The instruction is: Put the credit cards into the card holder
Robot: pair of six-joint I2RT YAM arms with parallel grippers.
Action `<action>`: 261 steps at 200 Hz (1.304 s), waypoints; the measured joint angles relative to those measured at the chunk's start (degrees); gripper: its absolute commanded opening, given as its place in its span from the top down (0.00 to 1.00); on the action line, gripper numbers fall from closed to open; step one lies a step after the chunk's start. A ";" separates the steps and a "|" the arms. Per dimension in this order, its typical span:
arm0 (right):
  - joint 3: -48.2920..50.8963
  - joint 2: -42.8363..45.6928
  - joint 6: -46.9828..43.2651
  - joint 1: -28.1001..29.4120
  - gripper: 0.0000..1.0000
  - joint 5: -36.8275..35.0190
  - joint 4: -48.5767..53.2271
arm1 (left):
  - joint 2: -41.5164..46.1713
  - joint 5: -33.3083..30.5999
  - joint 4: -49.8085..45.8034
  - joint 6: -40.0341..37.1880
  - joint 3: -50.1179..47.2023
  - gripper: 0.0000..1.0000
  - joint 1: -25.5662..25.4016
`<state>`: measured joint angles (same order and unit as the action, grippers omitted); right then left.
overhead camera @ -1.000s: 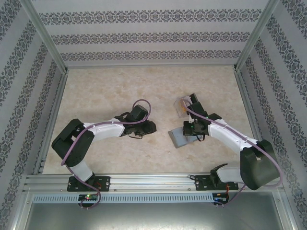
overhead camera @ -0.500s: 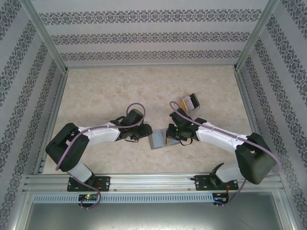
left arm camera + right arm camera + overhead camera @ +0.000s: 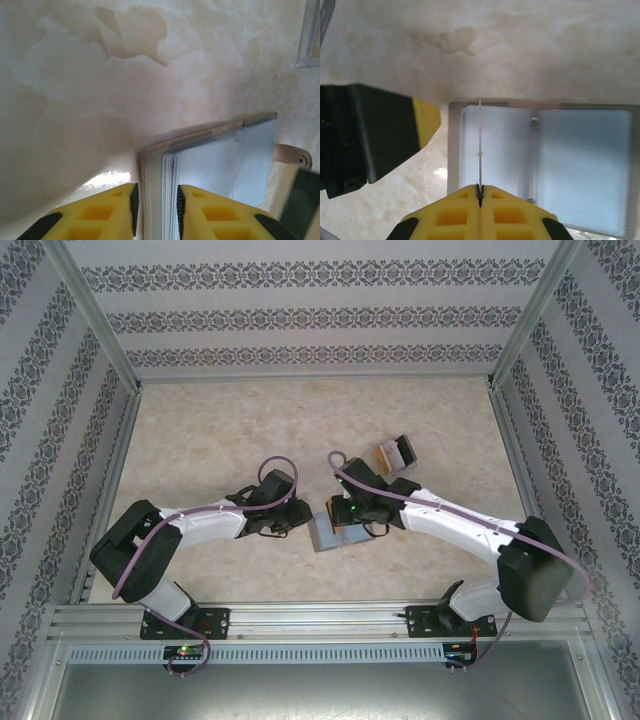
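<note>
Over the open card holder (image 3: 580, 165) on the surface (image 3: 520, 50), my right hand (image 3: 480, 192) pinches a credit card (image 3: 479, 145) edge-on. My left hand (image 3: 156, 205) straddles the holder's edge, clamped or not I cannot tell. Should the holder slide, the card could miss and buckle.

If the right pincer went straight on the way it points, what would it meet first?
Probably the open card holder: the right pincer, shut on an edge-on credit card, aims at its inner panel. Depth is unclear.
</note>
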<state>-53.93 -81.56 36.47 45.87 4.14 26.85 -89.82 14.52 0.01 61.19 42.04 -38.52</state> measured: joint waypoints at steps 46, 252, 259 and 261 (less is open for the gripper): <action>-0.55 -5.18 0.81 1.88 0.97 0.46 -0.63 | 0.04 1.55 3.37 0.90 -2.08 0.90 0.00; 0.22 -9.03 1.77 3.06 1.00 -2.08 -3.89 | -5.66 4.02 10.78 3.37 -2.75 1.00 0.00; 0.22 -8.72 1.55 3.32 0.99 -3.39 -3.52 | -5.66 3.98 10.78 3.37 -2.78 1.00 0.00; 0.22 -8.57 1.44 3.45 0.99 -3.82 -3.45 | -5.66 3.96 10.78 3.37 -2.78 1.00 0.00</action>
<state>-53.71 -90.13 37.91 49.32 0.32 23.40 -95.48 18.48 10.79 64.55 39.27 -38.52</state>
